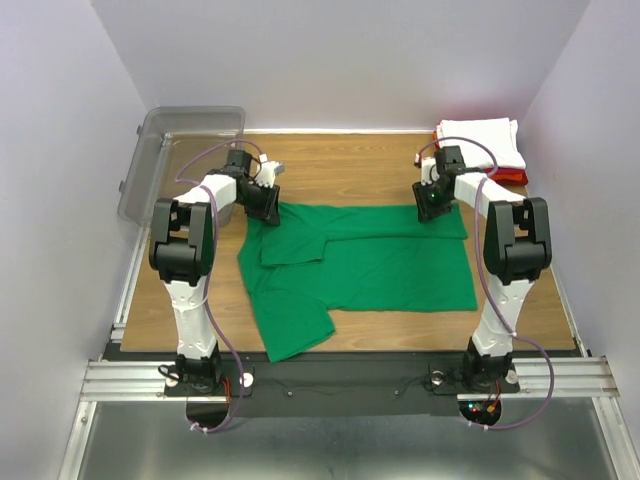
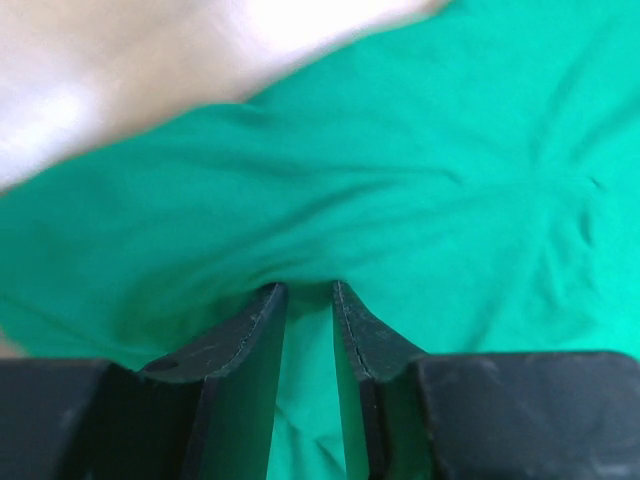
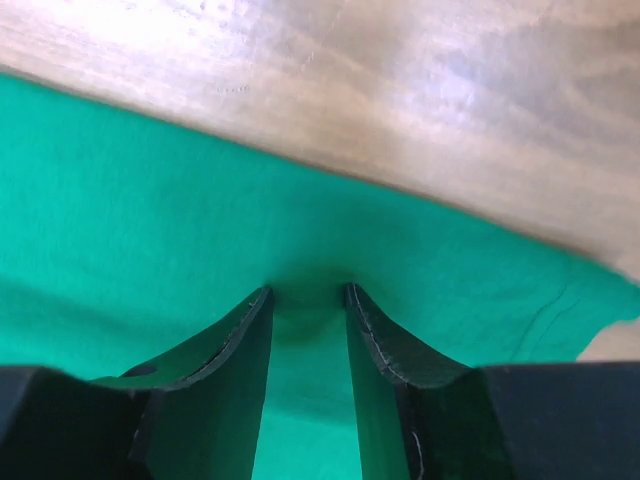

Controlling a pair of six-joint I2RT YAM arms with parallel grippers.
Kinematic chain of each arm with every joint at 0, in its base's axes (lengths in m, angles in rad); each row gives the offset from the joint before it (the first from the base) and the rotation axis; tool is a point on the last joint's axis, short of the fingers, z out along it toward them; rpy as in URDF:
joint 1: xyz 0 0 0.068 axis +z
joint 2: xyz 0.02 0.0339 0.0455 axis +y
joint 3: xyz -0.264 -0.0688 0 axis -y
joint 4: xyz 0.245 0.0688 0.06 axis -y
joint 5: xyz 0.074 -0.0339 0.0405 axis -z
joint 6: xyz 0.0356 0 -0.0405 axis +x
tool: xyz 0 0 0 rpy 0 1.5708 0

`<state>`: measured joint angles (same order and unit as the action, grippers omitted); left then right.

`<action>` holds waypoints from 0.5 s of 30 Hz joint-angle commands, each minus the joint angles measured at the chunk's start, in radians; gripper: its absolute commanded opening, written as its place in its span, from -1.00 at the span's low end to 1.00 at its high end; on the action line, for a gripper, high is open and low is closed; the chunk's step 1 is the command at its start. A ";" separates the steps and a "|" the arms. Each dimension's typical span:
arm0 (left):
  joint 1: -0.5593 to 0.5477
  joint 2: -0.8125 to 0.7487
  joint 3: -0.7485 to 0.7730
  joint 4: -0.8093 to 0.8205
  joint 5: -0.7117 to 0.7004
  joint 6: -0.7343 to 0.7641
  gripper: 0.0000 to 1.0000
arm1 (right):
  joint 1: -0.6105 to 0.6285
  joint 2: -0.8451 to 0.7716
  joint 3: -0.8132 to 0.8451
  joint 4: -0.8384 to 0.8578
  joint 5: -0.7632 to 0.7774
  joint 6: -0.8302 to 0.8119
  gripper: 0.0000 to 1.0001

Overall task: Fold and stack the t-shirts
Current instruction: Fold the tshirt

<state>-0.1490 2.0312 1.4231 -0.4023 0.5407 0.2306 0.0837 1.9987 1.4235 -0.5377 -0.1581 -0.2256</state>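
Note:
The green t-shirt (image 1: 370,265) lies spread on the wooden table, its far edge folded over and one sleeve hanging toward the near left. My left gripper (image 1: 268,205) is down on the shirt's far left corner. In the left wrist view (image 2: 310,288) its jaws stand narrow but part open, with green cloth unpinched beneath them. My right gripper (image 1: 432,205) is down on the far right corner. In the right wrist view (image 3: 308,292) it is part open on the cloth near the shirt's edge. The folded white t-shirt (image 1: 480,135) lies on the red t-shirt (image 1: 510,172) at the back right.
A clear grey plastic bin (image 1: 170,155) leans at the back left corner. Bare wood (image 3: 400,90) lies just beyond the shirt's far edge. Walls enclose the table on the left, right and back.

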 commanded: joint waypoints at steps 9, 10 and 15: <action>0.002 0.077 0.324 -0.127 -0.013 0.087 -0.20 | -0.010 0.051 0.167 0.031 -0.033 -0.040 0.00; 0.000 0.054 0.326 -0.154 0.008 0.102 -0.15 | -0.012 0.020 0.157 0.028 -0.046 -0.053 0.04; 0.000 -0.190 0.229 -0.231 0.105 0.254 -0.08 | -0.012 -0.271 0.071 -0.088 -0.175 -0.141 0.73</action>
<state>-0.1490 2.0872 1.6825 -0.5312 0.5465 0.3496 0.0776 1.9675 1.5009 -0.5606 -0.2298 -0.2909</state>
